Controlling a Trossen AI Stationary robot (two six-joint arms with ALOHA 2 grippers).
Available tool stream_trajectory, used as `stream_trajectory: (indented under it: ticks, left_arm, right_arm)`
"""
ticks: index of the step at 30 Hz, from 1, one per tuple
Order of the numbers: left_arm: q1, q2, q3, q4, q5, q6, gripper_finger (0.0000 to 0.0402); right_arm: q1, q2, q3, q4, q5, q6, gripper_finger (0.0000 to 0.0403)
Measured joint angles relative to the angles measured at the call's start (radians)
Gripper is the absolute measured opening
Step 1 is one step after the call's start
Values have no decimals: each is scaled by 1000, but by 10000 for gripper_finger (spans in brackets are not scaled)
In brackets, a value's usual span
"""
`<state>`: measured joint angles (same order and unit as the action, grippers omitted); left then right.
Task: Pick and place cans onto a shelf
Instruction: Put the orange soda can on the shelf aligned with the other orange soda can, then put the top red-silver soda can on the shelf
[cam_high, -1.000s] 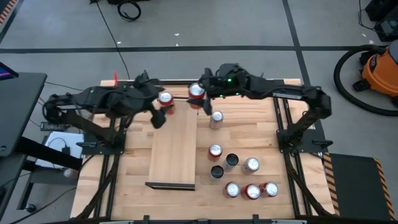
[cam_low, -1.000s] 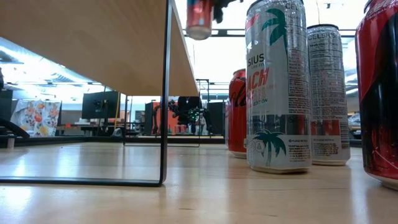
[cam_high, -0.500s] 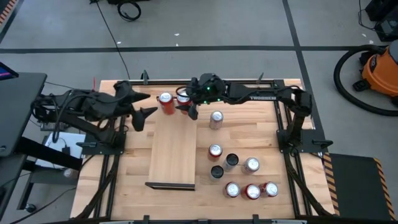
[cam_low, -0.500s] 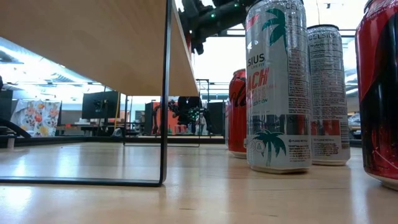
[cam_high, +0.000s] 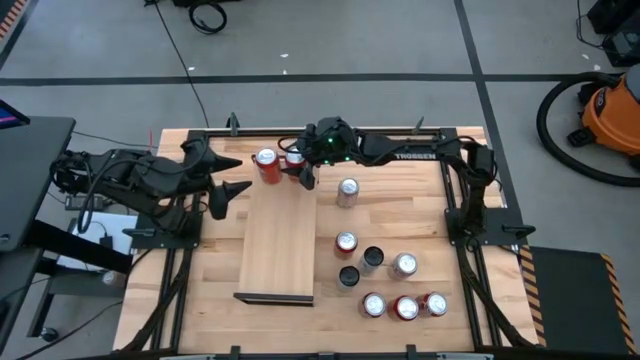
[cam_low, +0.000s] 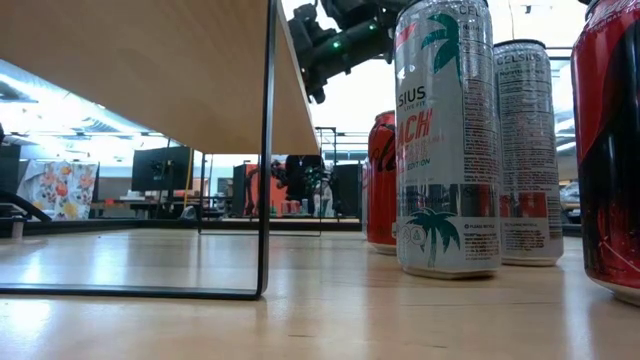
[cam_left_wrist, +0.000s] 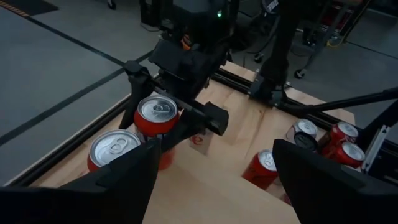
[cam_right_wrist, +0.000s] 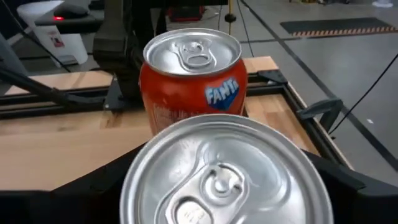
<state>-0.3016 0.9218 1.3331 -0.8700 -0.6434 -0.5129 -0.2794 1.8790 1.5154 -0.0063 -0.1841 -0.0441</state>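
Station check, viewed from above. The shelf (cam_high: 278, 240) lies lengthwise at the centre of the desk (cam_high: 420, 215), running from 12 to 6 o'clock.

Two red cans stand upright at its 12 o'clock end, just beside each other. The one toward 9 o'clock is a Fanta can (cam_high: 266, 160). Its neighbour toward 3 o'clock is a red can (cam_high: 293, 161).

Right gripper (cam_high: 297, 165): reaching in from 3 o'clock, it sits around the red can. The right wrist view shows that can's silver top close up, with the Fanta can directly behind it. I cannot tell whether the gripper is clamped on the can or slack around it.

Left gripper (cam_high: 243, 173): at 9 o'clock of the Fanta can, off the shelf edge and apart from both cans. It is spread wide and holds nothing. Its wrist view confirms this.

Loose stock on the desk: one silver can (cam_high: 347, 191) stands at 4 o'clock of the red can, beside the shelf. A cluster of seven cans (cam_high: 388, 280) stands at 4 o'clock of the shelf centre. All are upright.

In the low view, a tall Celsius can (cam_low: 445, 140) stands second nearest on the desk.
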Motion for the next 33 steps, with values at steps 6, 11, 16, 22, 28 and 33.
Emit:
stream_trajectory:
  ticks: [6, 11, 16, 22, 28, 33]
  left_arm:
    - [0, 0, 0, 0, 0, 14, 320]
    - [3, 0, 0, 0, -41, 16, 320]
    - [47, 0, 0, -1, -62, 55, 320]
    - [108, 0, 0, 3, -63, 178, 320]
    - [140, 1, 0, 13, 6, 56, 320]
    - [164, 1, 0, 2, 99, -45, 320]
  right_arm:
    - [-7, -2, 8, -9, -26, -2, 352]
    - [-5, -2, 72, -45, -27, -9, 366]
    - [-4, -3, 157, -142, -24, -29, 373]
    - [-5, -3, 231, -216, -26, -37, 374]
    - [-18, -33, 282, -280, -47, -38, 374]
    - [-40, -63, 300, -359, -84, -40, 374]
